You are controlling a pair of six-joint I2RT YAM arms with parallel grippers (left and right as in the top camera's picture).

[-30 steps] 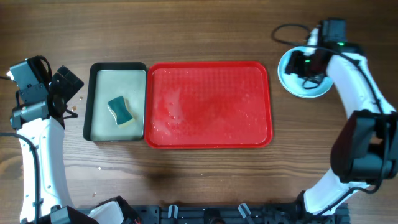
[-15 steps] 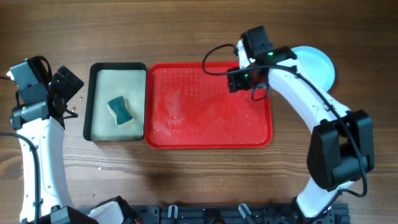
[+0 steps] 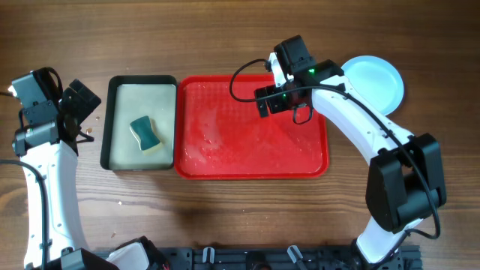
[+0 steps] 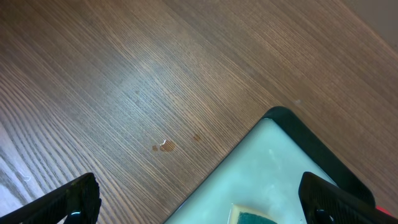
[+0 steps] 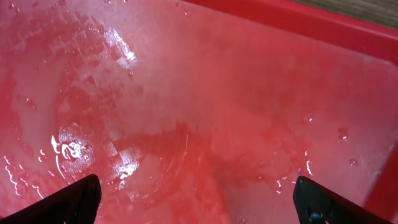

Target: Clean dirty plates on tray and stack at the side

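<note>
Right claw (image 5: pixel 199 202), spread wide and empty, over the wet tray (image 3: pixel 247 142); left claw (image 4: pixel 202 202), likewise wide and empty, near the surface's (image 4: pixel 124 74) left edge.

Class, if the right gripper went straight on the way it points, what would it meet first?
The right gripper, open, would likely meet the wet floor of the red tray; nothing shows between.

Tray (image 3: pixel 225 150) under right tool (image 3: pixel 264 103): red, fine dotted texture, pale wet streaks. Plate (image 3: pixel 379 79) right of that tool: light turquoise, plain. Desk (image 3: pixel 225 37): brown wood grain. Sponge (image 3: pixel 146 133) nearer left tool (image 3: pixel 81 101): teal over yellow.
</note>
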